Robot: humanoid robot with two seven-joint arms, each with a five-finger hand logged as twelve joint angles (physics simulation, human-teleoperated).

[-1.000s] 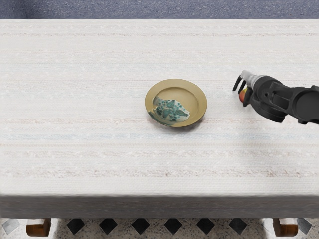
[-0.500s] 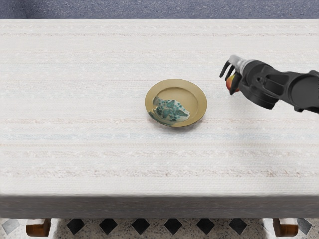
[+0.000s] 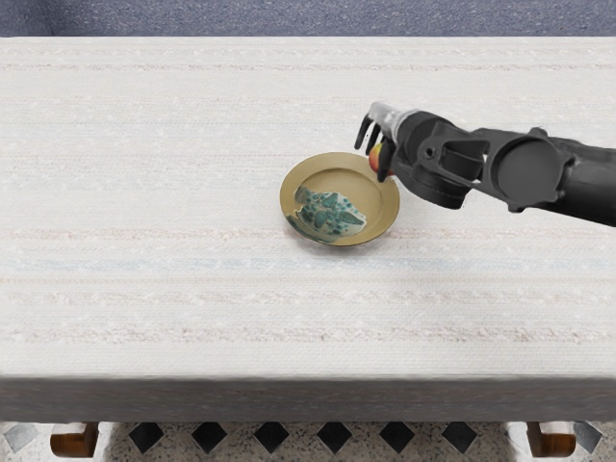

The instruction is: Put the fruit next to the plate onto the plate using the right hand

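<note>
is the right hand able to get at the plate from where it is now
Probably yes. The right hand, shut on the fruit, hangs over the plate at its far right rim, and no object shows between it and the plate's middle.

Fruit (image 3: pixel 376 157): small, round, red-orange with a yellowish patch, mostly hidden inside the curled fingers (image 3: pixel 367 133) of the right hand (image 3: pixel 402 146), held at the plate's rim at about 1 o'clock. Plate (image 3: pixel 364 185): round, shallow, gold, with a mottled green pattern toward its 7 o'clock side, lying flat near the middle of the surface (image 3: pixel 144 241).
</note>
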